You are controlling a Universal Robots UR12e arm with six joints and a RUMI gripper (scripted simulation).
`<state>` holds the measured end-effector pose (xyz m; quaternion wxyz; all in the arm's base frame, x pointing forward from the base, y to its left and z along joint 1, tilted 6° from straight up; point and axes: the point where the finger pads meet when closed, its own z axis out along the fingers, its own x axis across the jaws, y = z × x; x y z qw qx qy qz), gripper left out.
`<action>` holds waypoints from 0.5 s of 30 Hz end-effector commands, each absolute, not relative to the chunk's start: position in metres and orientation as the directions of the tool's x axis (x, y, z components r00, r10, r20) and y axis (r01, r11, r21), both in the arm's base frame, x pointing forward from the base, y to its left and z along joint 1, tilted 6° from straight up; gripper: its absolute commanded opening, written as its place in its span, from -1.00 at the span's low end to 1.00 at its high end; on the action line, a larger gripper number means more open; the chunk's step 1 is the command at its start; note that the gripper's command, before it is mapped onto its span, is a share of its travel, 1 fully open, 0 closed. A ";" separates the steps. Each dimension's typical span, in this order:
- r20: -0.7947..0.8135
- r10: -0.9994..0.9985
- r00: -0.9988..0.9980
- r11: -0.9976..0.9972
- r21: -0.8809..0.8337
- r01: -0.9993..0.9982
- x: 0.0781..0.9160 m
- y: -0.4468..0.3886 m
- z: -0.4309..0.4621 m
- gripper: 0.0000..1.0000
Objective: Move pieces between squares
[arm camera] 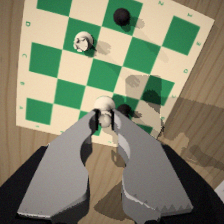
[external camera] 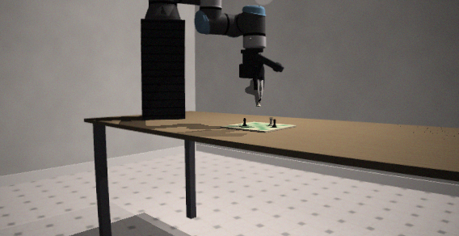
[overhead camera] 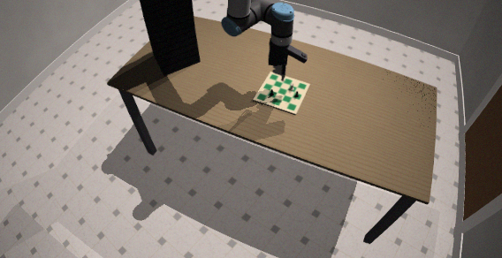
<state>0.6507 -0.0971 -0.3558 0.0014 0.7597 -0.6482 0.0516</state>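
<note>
Gripping a white pawn [arm camera: 104, 109] high above the board's [arm camera: 48, 30] near edge in closed gripper [arm camera: 102, 121] jaws risks tilted, off-square placement, toppling neighbouring pieces.

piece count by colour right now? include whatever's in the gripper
White: 2, the standing white piece and the held white piece in the gripper
Black: 2, the far black piece and the near black piece
Total: 4

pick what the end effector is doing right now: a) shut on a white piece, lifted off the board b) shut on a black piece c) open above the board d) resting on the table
a: the end effector pinches a white piece, held well above the board in the exterior view.
</note>
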 end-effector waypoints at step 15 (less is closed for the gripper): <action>0.079 -0.987 0.139 -0.144 -0.066 -0.987 0.649 -0.098 -0.332 -1.00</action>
